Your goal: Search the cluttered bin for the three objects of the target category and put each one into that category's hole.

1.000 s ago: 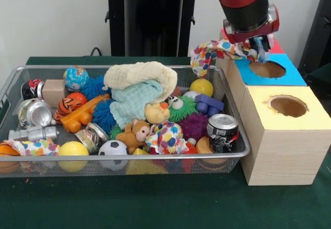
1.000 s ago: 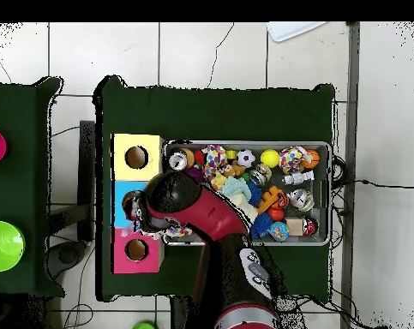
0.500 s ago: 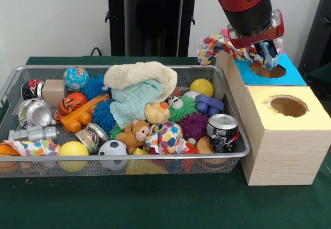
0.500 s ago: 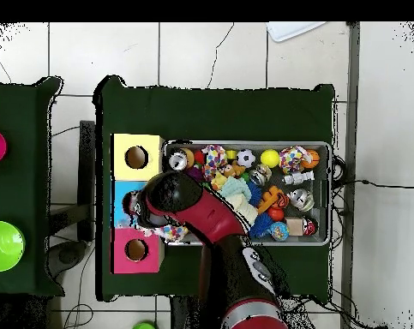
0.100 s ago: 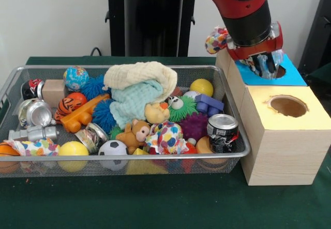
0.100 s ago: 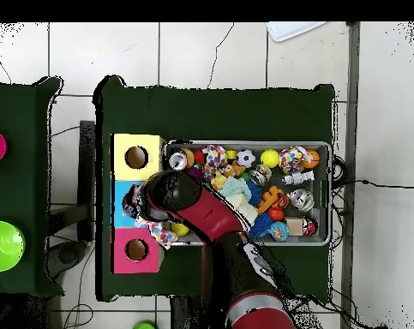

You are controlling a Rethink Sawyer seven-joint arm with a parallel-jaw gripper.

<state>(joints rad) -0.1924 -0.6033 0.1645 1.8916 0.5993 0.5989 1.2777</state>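
We've got the gripper [image 5: 266,66] at the blue box's hole [image 5: 279,72], jaws closed on the polka-dot cloth [image 5: 216,39]. Cloth trails back over the box's far edge; wire bin [image 5: 235,136] sits beside it on the desk.

The scene is being viewed from two cameras. The front view is being taken from raised height, at a slant down over the table, with the bin [image 5: 124,116] at left and the boxes and arm at right. The overhead view is being taken from high above, straight down, turned half round. The bin [image 6: 246,193] and boxes [image 6: 137,203] are being shared.
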